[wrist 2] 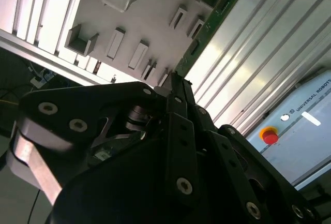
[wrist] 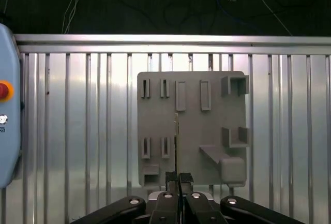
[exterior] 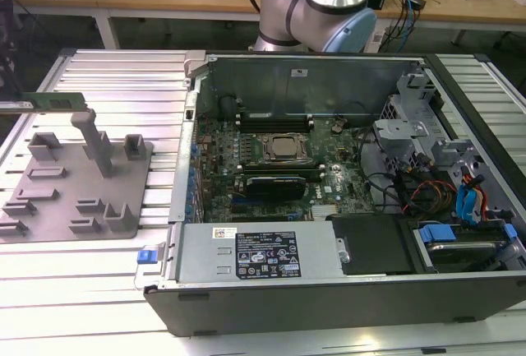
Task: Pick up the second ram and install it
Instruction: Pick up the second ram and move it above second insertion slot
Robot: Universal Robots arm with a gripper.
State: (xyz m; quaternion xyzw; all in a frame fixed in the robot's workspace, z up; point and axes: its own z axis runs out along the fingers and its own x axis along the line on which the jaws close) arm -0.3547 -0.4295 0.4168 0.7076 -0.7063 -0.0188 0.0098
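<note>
Pinching the green memory stick edge-on with fingers closed tight on its middle. Held above the grey holder tray toward the counter's edge on the exterior view's left, well apart from the open computer case. Printed sticker on its power supply.

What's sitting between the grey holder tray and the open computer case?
Nothing: in the exterior view just a bare strip of ribbed metal table separates the holder tray from the computer case.
</note>
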